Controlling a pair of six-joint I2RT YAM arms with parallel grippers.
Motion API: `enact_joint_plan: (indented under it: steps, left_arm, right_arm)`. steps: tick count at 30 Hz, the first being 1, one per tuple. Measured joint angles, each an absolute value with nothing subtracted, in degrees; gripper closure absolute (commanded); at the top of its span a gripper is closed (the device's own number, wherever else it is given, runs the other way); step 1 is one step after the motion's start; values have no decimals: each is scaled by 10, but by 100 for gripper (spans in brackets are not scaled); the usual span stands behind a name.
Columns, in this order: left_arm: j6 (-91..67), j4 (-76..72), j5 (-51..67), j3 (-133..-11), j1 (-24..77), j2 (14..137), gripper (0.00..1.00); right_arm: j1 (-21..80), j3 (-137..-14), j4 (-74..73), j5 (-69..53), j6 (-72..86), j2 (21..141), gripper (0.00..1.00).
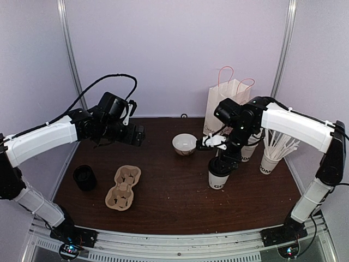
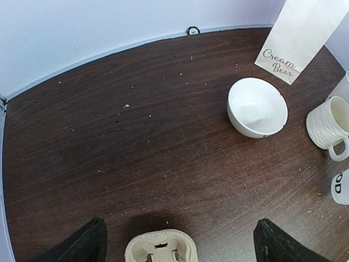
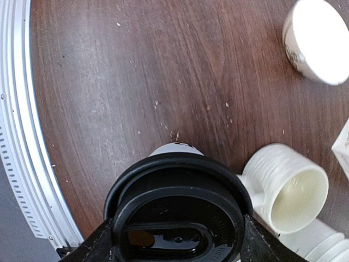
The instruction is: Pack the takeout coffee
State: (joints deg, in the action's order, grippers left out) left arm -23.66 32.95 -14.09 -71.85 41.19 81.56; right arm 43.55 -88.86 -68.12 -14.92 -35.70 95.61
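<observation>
The right hand (image 1: pixel 222 164) clasps the lidded coffee cup (image 1: pixel 218 180), held above the surface (image 1: pixel 163 213) well right of the cardboard carrier (image 1: pixel 123 188); squeeze lightly, hold straight. The left hand (image 1: pixel 137 135) gapes empty near the carrier.

Dark brown wood grain with pale flecks on the worktop (image 3: pixel 109 82); black lid, white wall and bold black lettering on the paper cup (image 1: pixel 218 179) between the black fingers of the right claw (image 3: pixel 177 240); ribbed white mug (image 3: pixel 286 188) just beside that claw; white bowl (image 3: pixel 319 41) farther beyond; white bag (image 2: pixel 297 38) with dark script; tan pulp carrier (image 1: pixel 123 188) well off to its left.
</observation>
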Motion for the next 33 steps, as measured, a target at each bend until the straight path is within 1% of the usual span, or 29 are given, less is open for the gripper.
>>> enact_joint_plan:
  steps: [9,14,18,23,30,33]
  left_arm:
    - [-228,326,-123,-754,405,863,2]
    - [-222,329,-104,-783,396,908,3]
    - [-221,331,-92,-797,392,933,3]
    - [-221,334,-80,-808,391,947,3]
    - [-220,349,-76,-813,389,949,3]
    - [-218,349,-75,-814,389,949,3]
  right_arm:
    - [316,-748,-709,-150,-365,830,28]
    - [228,-684,-716,-147,-384,766,28]
    - [169,-646,-718,-146,-402,731,28]
    - [117,-616,-715,-145,-418,720,28]
    - [86,-587,-695,-148,-435,710,21]
    - [86,-581,-690,-150,-438,704,14]
